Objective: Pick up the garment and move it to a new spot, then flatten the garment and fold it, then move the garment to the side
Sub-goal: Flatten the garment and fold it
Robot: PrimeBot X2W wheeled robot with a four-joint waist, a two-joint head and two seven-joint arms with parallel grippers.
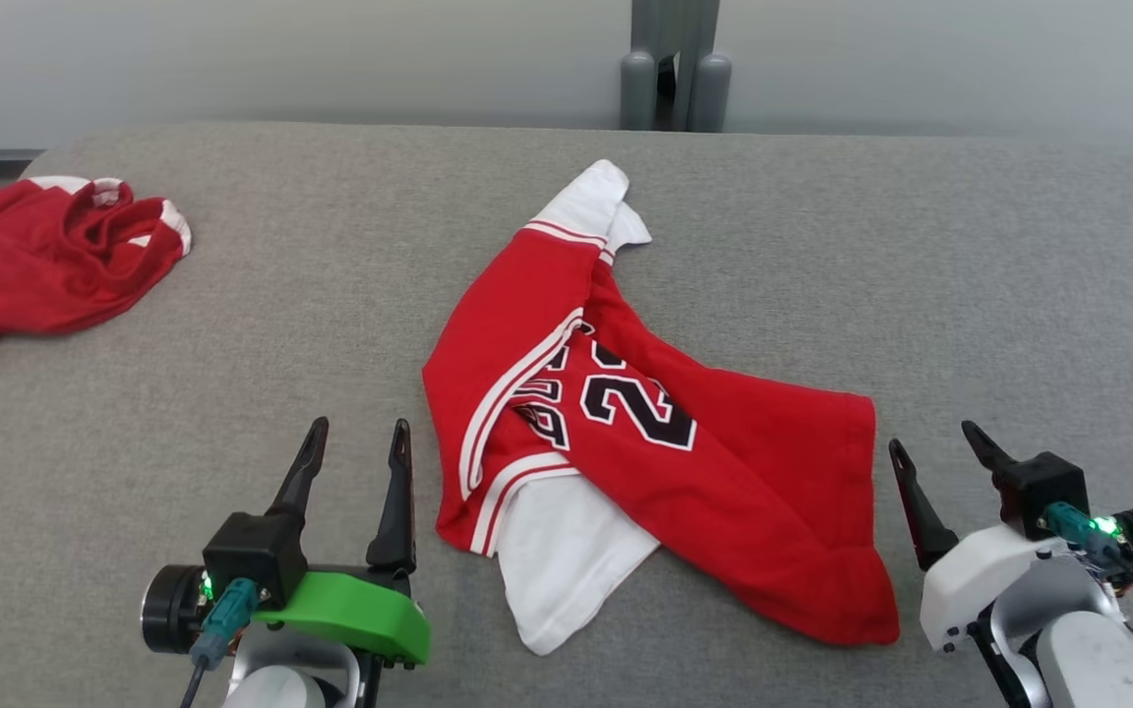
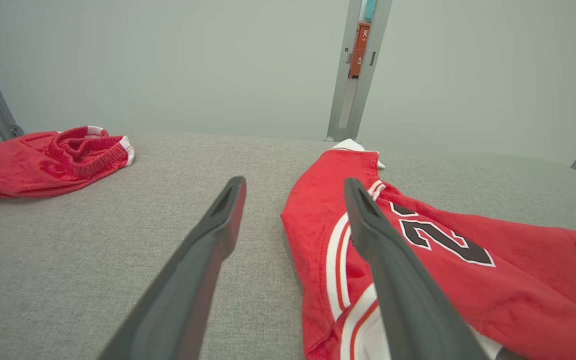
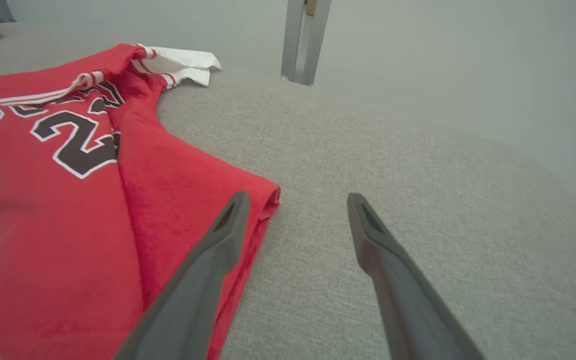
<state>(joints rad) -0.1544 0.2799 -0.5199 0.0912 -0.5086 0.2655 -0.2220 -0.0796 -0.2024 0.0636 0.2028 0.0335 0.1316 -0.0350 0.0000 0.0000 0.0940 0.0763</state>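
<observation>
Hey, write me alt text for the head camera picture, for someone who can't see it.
A crumpled red jersey with white trim and black numbers lies on a grey surface. The left claw and right claw stand open either side of it, holding nothing. A second red garment is bunched at far left.

Half-open right gripper (image 3: 298,200), red jersey (image 3: 58,215) alongside, grey surface (image 3: 393,150)

Light was bright and diffuse; shadows on the bench (image 1: 232,344) around the left tool (image 1: 360,425) and right tool (image 1: 931,435) were faint, soft. Wrist views stretched each tool's fingers (image 2: 193,280) near the lens; the wall (image 2: 168,60) beyond looked hazy.
</observation>
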